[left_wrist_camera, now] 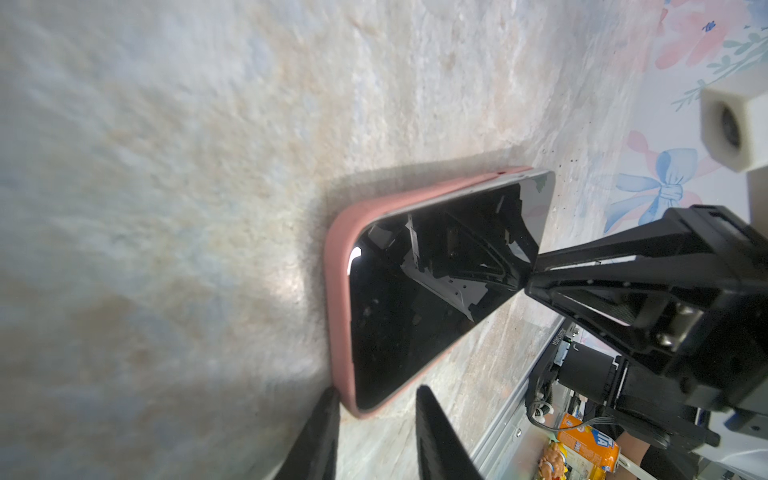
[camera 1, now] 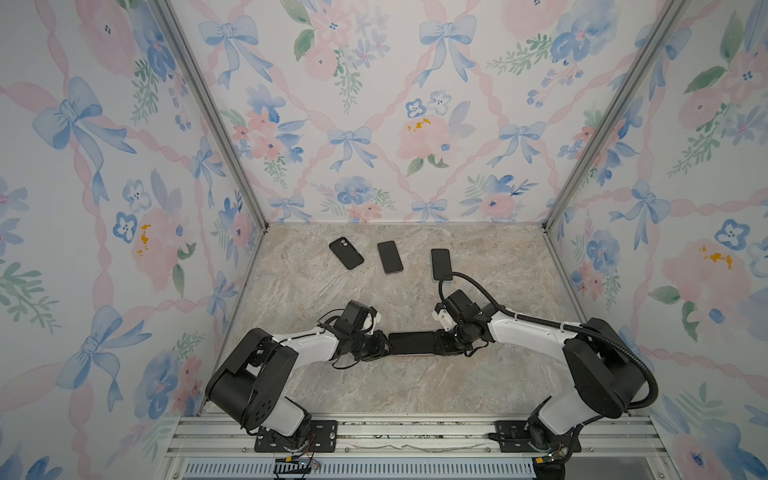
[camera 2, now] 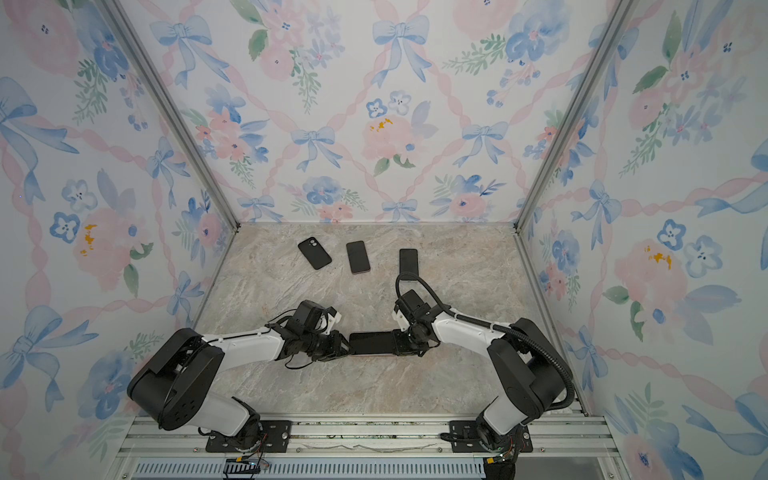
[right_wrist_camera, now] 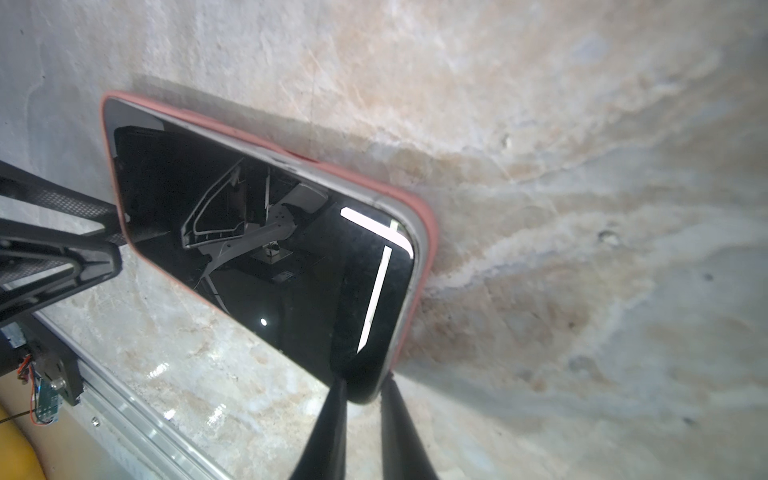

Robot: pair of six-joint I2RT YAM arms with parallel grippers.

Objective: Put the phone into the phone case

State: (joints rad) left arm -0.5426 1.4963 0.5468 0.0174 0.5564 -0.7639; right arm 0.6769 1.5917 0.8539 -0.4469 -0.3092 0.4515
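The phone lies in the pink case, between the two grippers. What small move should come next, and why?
Probably the right gripper should press its end of the phone down. At that end the phone's silver edge stands above the pink case, so it seems not fully seated there. At the left gripper the case already wraps the phone's end.

Only one scrap of lettering reads for me. In my left wrist view, an orange packet (left_wrist_camera: 582, 449) past the edge of the worktop (left_wrist_camera: 166, 208) carries a blue patch with big white capitals. I make out an A at the end and what looks like a T before it, the rest cut off. A line of small white print runs along a black arm housing (left_wrist_camera: 559, 345) nearby, too fine to read.
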